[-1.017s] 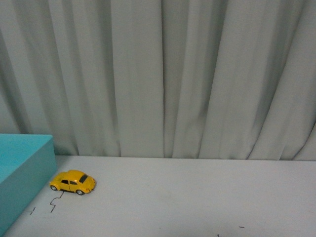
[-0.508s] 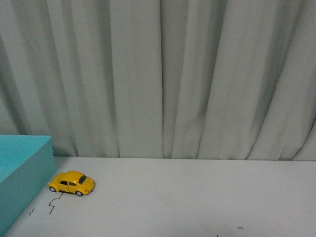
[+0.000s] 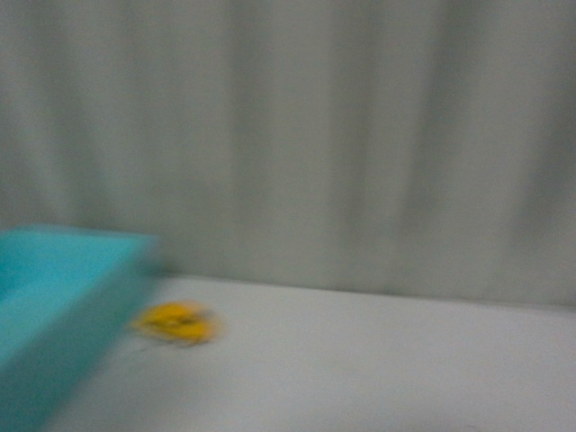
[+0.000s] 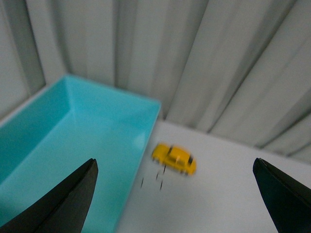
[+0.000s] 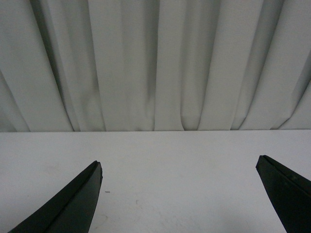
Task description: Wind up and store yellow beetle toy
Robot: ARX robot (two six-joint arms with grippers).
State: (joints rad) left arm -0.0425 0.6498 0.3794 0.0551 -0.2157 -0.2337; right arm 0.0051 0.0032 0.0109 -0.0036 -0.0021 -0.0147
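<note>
Yellow beetle toy (image 4: 174,159) on worktop (image 5: 175,150), just right of teal box (image 4: 73,141), not touching. Front view blurred. Left gripper (image 4: 175,162) & right gripper (image 5: 179,165): jaws spread wide.

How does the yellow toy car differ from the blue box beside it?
Colour: the car is yellow, the box turquoise. Size: the car is far smaller than the box. Shape: the car is rounded and closed, the box straight-walled and open on top. Both rest on the white table, close together, with a narrow gap between them.
</note>
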